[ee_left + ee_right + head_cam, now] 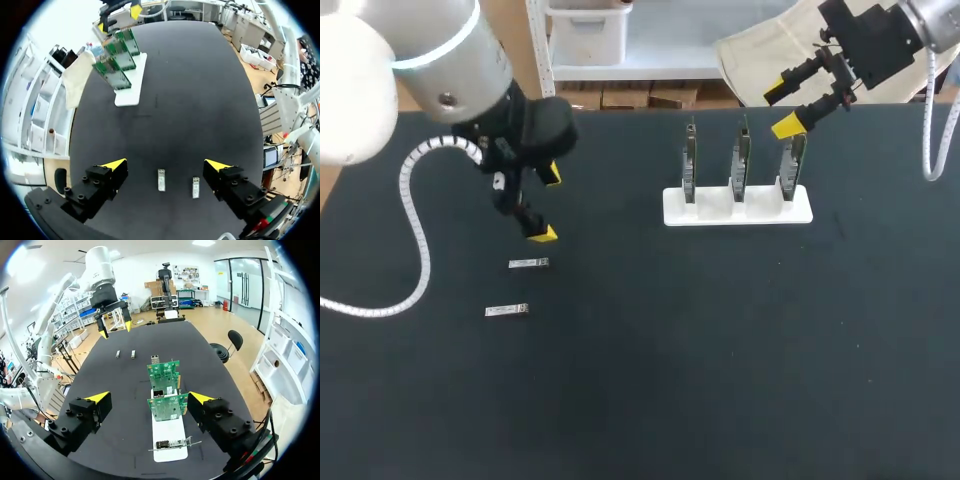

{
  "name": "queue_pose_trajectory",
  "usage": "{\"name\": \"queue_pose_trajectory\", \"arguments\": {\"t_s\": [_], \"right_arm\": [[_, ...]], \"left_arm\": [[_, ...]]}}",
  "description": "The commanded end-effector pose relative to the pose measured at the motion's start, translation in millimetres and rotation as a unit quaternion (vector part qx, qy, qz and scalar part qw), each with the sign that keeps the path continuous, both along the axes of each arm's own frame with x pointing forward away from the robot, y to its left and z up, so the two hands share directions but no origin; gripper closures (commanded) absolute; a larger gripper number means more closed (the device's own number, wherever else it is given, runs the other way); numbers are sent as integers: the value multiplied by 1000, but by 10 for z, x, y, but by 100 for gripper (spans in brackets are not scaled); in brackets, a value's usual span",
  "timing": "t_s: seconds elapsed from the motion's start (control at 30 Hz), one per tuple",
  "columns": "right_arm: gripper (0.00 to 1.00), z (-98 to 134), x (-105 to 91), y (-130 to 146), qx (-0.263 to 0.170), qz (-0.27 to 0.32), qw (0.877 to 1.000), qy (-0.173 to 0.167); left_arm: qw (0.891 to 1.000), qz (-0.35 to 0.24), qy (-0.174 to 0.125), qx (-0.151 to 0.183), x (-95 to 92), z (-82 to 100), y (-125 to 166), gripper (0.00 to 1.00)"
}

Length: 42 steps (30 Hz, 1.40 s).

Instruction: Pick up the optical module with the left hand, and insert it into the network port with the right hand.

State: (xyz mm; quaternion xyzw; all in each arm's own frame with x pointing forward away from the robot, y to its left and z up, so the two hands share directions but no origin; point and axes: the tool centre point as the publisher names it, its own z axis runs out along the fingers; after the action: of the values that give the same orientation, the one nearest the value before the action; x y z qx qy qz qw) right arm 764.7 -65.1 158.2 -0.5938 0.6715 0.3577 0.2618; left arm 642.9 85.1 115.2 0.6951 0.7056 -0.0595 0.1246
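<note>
Our left gripper (pixel 165 165) gapes wide, holding nothing, above two slim silver optical modules lying flat: the nearer module (pixel 528 263) just beside its fingertip, the farther module (pixel 507 311) close behind. Our right gripper (pixel 782 107), likewise spread and empty, hangs above the rightmost card (pixel 794 160) of three green ones upright in a white stand (pixel 738 210) on the black table (pixel 720 380)

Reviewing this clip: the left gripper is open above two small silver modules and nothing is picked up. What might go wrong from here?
1. One small silver optical module lies close beside another, and both sit within the span of the open left gripper. Closing may catch or knock the wrong one.
2. The open right gripper hovers near the upright green circuit boards on the white stand. A small drift could bump a board.
</note>
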Motion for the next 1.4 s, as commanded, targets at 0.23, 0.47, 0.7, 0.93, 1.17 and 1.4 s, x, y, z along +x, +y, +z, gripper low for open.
{"name": "queue_pose_trajectory", "arguments": {"t_s": [0.23,0.47,0.7,0.93,1.17,1.4], "right_arm": [[0,-1,-15,4,0,-1,1000,-2],[0,-1,-15,4,0,-1,1000,-2],[0,-1,-15,4,0,-1,1000,-2],[0,-1,-15,4,0,-1,1000,-2],[0,-1,-15,4,0,-1,1000,-2],[0,-1,-15,4,0,-1,1000,-2]], "left_arm": [[998,10,-3,56,-279,-269,187,0],[997,33,18,73,-320,-400,295,0],[995,54,26,81,-268,-564,450,0],[992,47,25,112,-203,-648,510,0],[991,49,37,117,-172,-779,513,0],[990,55,27,128,-75,-866,540,0]]}}
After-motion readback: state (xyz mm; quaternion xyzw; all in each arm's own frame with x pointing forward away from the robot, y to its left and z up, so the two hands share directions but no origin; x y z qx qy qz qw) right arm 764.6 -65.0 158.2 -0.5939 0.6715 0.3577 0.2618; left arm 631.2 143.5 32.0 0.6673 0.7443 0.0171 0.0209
